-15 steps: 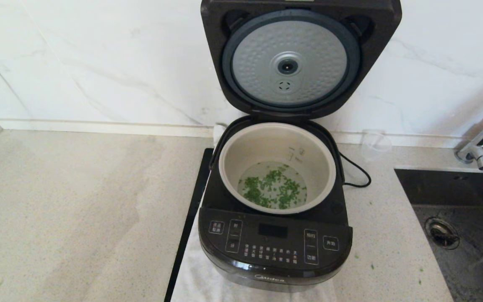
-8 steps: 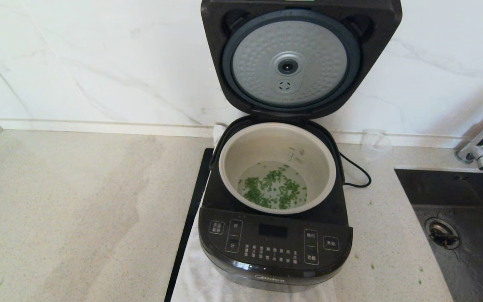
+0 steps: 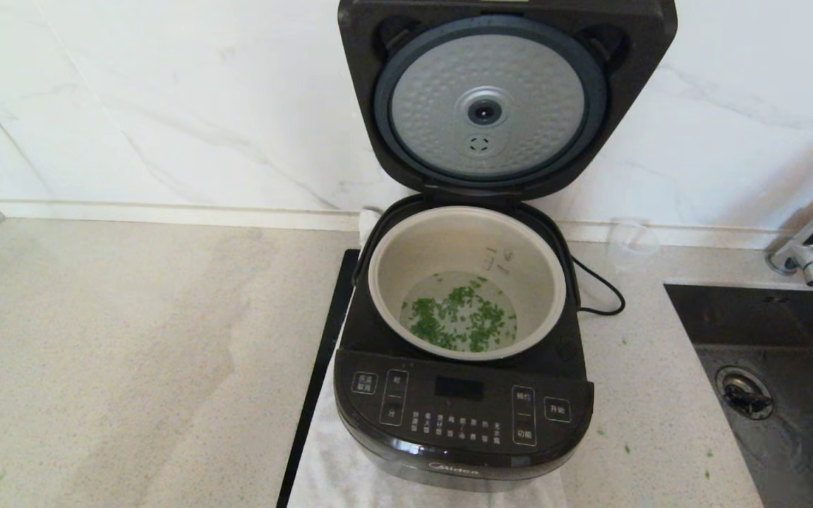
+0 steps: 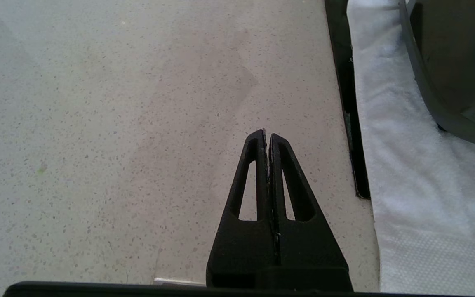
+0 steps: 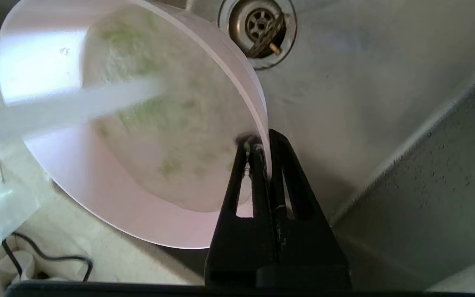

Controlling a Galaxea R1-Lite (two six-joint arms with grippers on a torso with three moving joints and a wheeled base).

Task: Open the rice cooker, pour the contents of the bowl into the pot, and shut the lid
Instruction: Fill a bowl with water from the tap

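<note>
The rice cooker point(image 3: 459, 416) stands open on the counter, its lid point(image 3: 488, 106) upright against the wall with the dimpled silver disc facing me. Chopped green bits point(image 3: 459, 321) float in shallow water at the bottom of the beige pot point(image 3: 449, 240). Neither arm shows in the head view. In the right wrist view my right gripper point(image 5: 262, 142) is shut on the rim of the pale pink bowl point(image 5: 76, 198), held tilted over the sink; a few blurred green flecks point(image 5: 138, 115) cling inside. My left gripper point(image 4: 267, 134) is shut and empty over bare counter, left of the cooker point(image 4: 447, 62).
A dark sink point(image 3: 766, 317) with a drain point(image 5: 258, 22) lies right of the cooker, a faucet point(image 3: 812, 254) behind it. A clear cup point(image 3: 632, 243) and black cord point(image 3: 600, 289) sit right of the cooker, toward the back. A white cloth point(image 4: 406, 165) lies under the cooker.
The cooker, lid and pot have not moved. Only the light streaks in the sink basin at the right have shifted and faded.
</note>
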